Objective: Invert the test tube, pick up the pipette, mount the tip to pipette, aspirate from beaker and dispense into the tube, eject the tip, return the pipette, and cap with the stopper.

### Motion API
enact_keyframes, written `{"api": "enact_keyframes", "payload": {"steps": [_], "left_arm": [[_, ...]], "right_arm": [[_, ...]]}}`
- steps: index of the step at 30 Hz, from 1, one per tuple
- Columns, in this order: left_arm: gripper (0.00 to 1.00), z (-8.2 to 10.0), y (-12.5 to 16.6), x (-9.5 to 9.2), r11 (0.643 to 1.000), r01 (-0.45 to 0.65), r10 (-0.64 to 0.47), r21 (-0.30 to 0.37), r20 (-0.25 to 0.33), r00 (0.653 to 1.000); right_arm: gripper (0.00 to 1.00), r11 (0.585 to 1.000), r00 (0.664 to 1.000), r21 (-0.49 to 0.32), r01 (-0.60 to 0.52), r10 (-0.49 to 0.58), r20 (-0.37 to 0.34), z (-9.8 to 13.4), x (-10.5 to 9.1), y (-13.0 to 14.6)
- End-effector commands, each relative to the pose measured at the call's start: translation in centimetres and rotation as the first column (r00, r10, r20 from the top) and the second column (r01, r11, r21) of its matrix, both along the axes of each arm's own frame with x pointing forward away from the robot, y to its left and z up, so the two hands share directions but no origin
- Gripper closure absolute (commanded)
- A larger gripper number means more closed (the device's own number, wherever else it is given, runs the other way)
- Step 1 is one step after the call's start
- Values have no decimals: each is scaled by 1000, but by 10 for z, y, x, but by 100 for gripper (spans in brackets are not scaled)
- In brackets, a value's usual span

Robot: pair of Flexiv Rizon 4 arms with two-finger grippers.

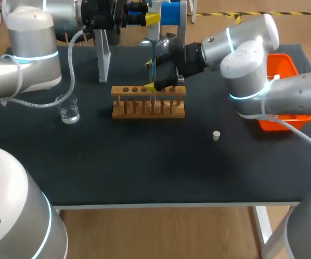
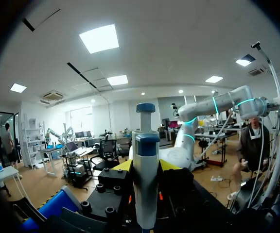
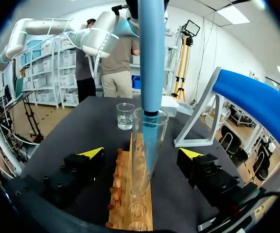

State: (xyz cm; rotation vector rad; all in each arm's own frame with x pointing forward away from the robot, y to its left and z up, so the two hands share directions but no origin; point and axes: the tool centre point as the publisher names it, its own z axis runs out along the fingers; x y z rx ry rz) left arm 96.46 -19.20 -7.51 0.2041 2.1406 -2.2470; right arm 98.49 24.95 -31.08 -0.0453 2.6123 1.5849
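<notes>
as the glass test tube [image 3: 148, 145], upright in the wooden rack [image 3: 130, 204], is judged light, slick and brittle, hold it gently just above the rack; right gripper [image 3: 141, 154] flanks it wide open, empty; left gripper [image 2: 145, 166] clamps the pipette [image 2: 146, 150], its end inside the tube.

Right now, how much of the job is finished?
Looks done: the test tube stands mouth-up in the rack, and the pipette wears its tip. In hand: left gripper holds the pipette with the tip inside the tube. To do: eject tip, return pipette, fit the stopper lying on the table.
</notes>
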Motion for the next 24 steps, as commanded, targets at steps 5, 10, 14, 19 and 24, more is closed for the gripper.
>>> {"api": "enact_keyframes", "payload": {"steps": [5,10,14,19,24], "left_arm": [[100,1,1,1,1000,5,-5,1,0,1000],[100,1,1,1,1000,5,-5,1,0,1000],[100,1,1,1,1000,5,-5,1,0,1000],[100,1,1,1,1000,5,-5,1,0,1000],[100,1,1,1,1000,5,-5,1,0,1000]], "right_arm": [[0,1000,1000,-6,13,-13,4,0,1,8],[0,1000,1000,-9,19,-19,7,-1,3,12],[0,1000,1000,-11,24,-24,11,-1,2,13],[0,1000,1000,-12,28,-27,13,-1,1,14],[0,1000,1000,-14,22,-22,14,-1,1,15]]}}
